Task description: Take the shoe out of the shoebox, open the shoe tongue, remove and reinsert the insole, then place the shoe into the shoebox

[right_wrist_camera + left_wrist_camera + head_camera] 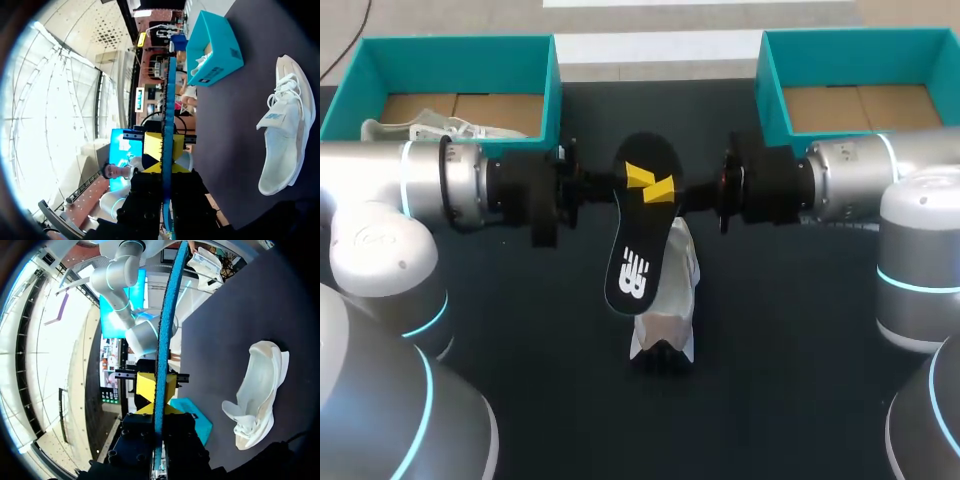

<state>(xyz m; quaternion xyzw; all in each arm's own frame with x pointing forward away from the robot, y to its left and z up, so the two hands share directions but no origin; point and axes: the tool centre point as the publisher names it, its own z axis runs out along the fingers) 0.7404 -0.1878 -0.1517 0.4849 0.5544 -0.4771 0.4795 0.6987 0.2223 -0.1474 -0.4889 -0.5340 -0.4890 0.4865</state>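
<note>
A black insole (632, 240) with a white logo hangs above the middle of the table, held by its far end from both sides. My left gripper (638, 178) and my right gripper (662, 190) meet there, each shut on the insole. In each wrist view the insole (165, 330) (169, 100) shows edge-on, blue, running up between the yellow tips of the left gripper (159, 392) and the right gripper (166, 152). The white shoe (672, 300) (257, 390) (287, 135) lies on the dark table right under the insole, well below both grippers.
A teal shoebox (550, 90) (215, 45) at the back left holds another white shoe (430, 128); it also shows beyond the right gripper. A second teal shoebox (770, 90) stands at the back right, showing only its cardboard floor.
</note>
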